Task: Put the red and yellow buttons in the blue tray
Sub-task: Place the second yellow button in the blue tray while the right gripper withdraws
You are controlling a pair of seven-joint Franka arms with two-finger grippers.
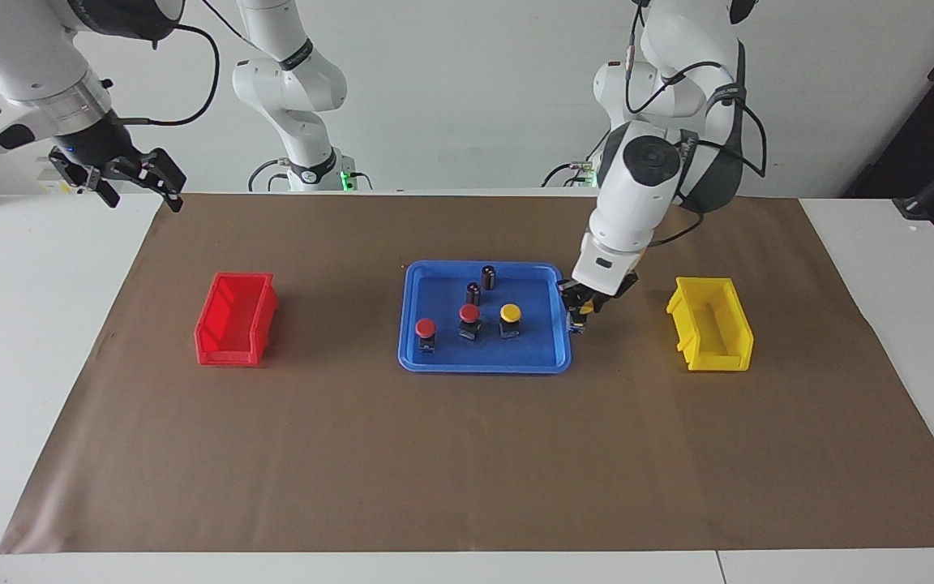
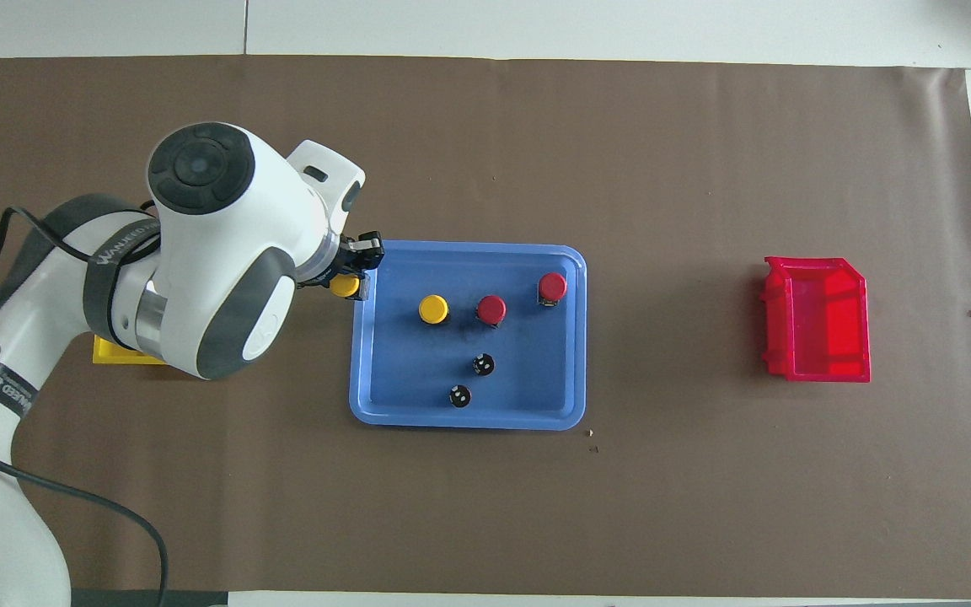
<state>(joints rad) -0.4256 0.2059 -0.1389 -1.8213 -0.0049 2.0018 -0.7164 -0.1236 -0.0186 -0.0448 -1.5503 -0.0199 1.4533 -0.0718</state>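
Note:
The blue tray (image 1: 532, 349) lies mid-table and shows in the overhead view (image 2: 536, 379) too. In it stand two red buttons (image 1: 426, 328) (image 1: 469, 313) and one yellow button (image 1: 511, 312); from overhead they are the reds (image 2: 552, 287) (image 2: 491, 309) and the yellow (image 2: 433, 308). My left gripper (image 1: 581, 315) is shut on the second yellow button (image 2: 344, 287), held well above the tray's rim toward the left arm's end. My right gripper (image 1: 122, 185) waits open, raised over the right arm's end of the table.
Two dark capless cylinders (image 1: 489, 276) (image 1: 473, 292) stand in the tray, nearer to the robots than the buttons. A red bin (image 1: 236, 320) sits toward the right arm's end. A yellow bin (image 1: 710, 324) sits toward the left arm's end, partly hidden overhead by the left arm.

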